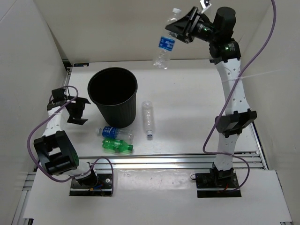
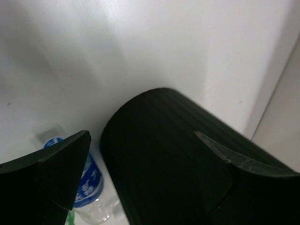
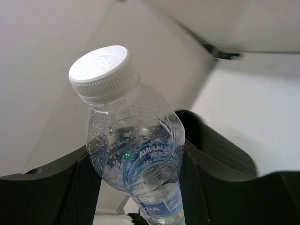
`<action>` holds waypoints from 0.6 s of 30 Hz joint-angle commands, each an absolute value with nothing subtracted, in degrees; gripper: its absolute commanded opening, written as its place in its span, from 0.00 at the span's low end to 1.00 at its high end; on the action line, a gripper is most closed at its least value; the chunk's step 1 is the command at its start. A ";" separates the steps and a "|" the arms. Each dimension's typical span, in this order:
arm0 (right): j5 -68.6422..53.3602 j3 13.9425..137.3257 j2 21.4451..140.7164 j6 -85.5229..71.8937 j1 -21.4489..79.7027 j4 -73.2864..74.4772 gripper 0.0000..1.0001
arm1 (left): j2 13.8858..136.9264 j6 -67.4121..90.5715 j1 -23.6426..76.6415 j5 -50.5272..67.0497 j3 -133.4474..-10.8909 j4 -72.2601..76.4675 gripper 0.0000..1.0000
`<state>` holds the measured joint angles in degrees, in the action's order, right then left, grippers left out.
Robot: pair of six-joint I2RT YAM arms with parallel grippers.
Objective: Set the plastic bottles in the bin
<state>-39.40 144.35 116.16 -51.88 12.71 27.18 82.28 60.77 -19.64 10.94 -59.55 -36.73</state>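
My right gripper [image 1: 179, 24] is raised high at the back, shut on the upper part of a clear bottle with a blue label [image 1: 163, 48], which hangs to the right of and beyond the black bin [image 1: 113, 96]. In the right wrist view the bottle [image 3: 133, 150] with its white cap sits between the jaws of my right gripper [image 3: 140, 187]. My left gripper [image 1: 77, 110] is open and empty just left of the bin. In the left wrist view my left gripper [image 2: 145, 159] faces the bin's wall [image 2: 164, 159]. A clear bottle [image 1: 148, 119], a blue-labelled bottle [image 1: 115, 132] and a green bottle [image 1: 117, 146] lie on the table.
White walls enclose the table on the left, back and right. A metal rail [image 1: 178, 161] runs along the near edge. The blue-labelled bottle also shows in the left wrist view [image 2: 89, 183], beside the bin's base.
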 commanded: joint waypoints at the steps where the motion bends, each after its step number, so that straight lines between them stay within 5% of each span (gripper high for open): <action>1: -44.74 146.24 122.61 -63.02 16.24 15.84 0.52 | 82.17 62.13 -19.34 15.72 -54.85 -37.61 0.99; 7: -35.69 147.66 124.10 -59.26 24.33 6.69 0.49 | 85.08 60.82 -19.34 16.61 -55.63 -41.22 0.99; 16: -35.42 146.51 125.33 -49.94 33.83 8.77 0.65 | 89.30 58.36 -16.09 13.54 -59.94 -41.75 0.99; 18: -36.30 146.51 124.80 -44.67 35.33 15.61 0.85 | 89.30 59.14 -14.51 13.54 -59.94 -42.36 0.99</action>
